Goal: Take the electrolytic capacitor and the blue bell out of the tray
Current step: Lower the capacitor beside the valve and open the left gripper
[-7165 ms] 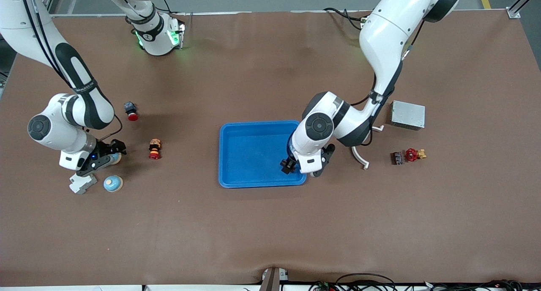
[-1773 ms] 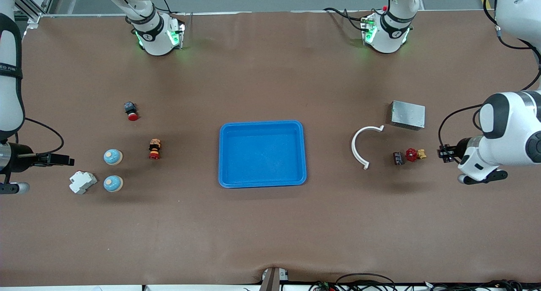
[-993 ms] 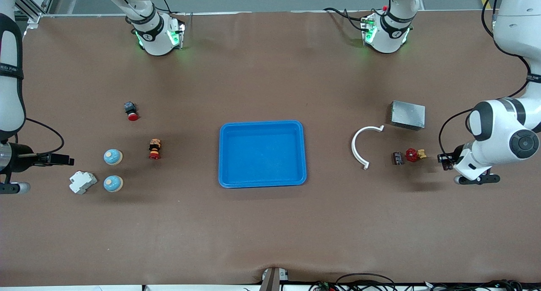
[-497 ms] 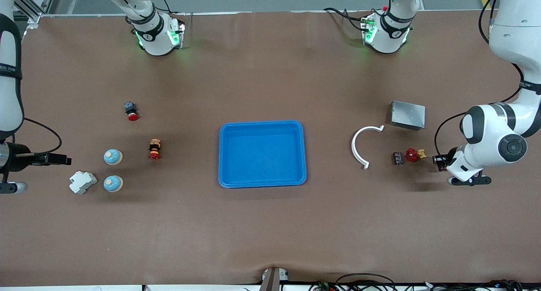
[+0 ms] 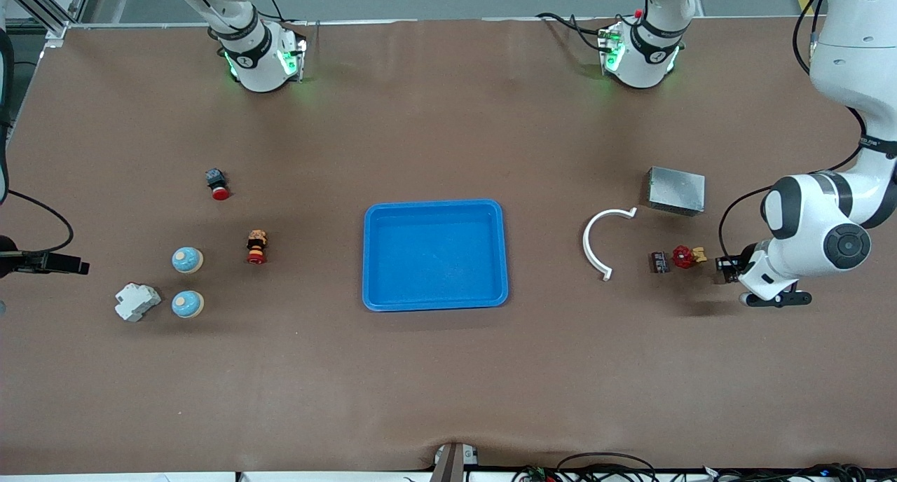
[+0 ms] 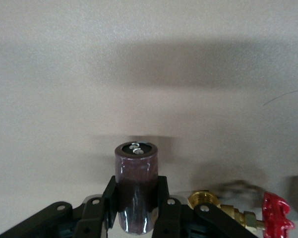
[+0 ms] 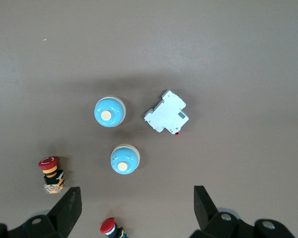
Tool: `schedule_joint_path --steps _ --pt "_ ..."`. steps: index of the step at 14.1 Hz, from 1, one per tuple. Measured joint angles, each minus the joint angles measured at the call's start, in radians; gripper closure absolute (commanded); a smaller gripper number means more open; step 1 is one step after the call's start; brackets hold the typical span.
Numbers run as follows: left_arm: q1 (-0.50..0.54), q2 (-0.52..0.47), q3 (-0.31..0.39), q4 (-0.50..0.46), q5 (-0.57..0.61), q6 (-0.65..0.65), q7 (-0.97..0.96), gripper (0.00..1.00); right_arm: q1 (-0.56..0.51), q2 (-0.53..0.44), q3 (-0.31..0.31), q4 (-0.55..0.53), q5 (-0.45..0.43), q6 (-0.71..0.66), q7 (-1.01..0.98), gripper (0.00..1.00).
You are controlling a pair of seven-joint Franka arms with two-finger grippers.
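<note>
1. Two blue bells lie nearest the front camera among the task things, toward the right arm's end of the table: one bell [image 5: 188,304] beside a white breaker block [image 5: 137,302], the other bell [image 5: 187,260] a little farther from the camera. Both are well apart from the tray [image 5: 434,211], which looks bare inside.
2. The electrolytic capacitor [image 6: 135,192] is clamped between the fingers of the left gripper [image 5: 726,269], over bare table at the left arm's end, just beside a red-handled brass valve [image 5: 687,256].
3. In the left wrist view the capacitor's long axis runs straight out along the fingers, its terminal end pointing away from the wrist, and about half the can sticks out past the pads.
4. That axis looks closer to level than upright, so a release as it stands would probably lay the can on its side, free to roll. The coming move seems to turn on the gap to the valve, which lies on the tray side of the gripper.
5. A small dark block [image 5: 659,262], a white curved strip [image 5: 596,242] and a grey metal box [image 5: 675,190] lie farther toward the tray.
6. The right gripper [image 7: 134,210] waits with jaws wide and nothing between them, above the bells near its table edge.
</note>
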Motion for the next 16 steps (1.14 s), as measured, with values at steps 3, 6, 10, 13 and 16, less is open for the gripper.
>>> schedule_joint_path --steps 3,6,10,13,16 --pt "0.000 0.011 0.000 0.000 0.000 0.001 -0.001 1.00 -0.004 -0.006 -0.002 0.007 -0.023 -0.001 0.002 0.00" --pt "0.001 0.016 0.000 0.000 0.000 0.002 -0.002 0.91 -0.008 -0.034 -0.004 0.016 -0.031 -0.009 0.002 0.00" --pt "0.002 0.017 0.000 0.000 0.000 0.002 -0.004 0.04 -0.046 -0.082 -0.002 0.018 0.017 -0.021 0.002 0.00" --pt "0.002 0.017 0.000 0.000 0.000 0.003 -0.005 0.00 -0.036 -0.151 0.016 0.022 0.038 -0.058 0.002 0.00" --pt "0.002 0.018 -0.001 0.001 0.000 0.003 -0.005 0.00 0.037 -0.245 0.027 0.022 0.042 -0.107 0.072 0.00"
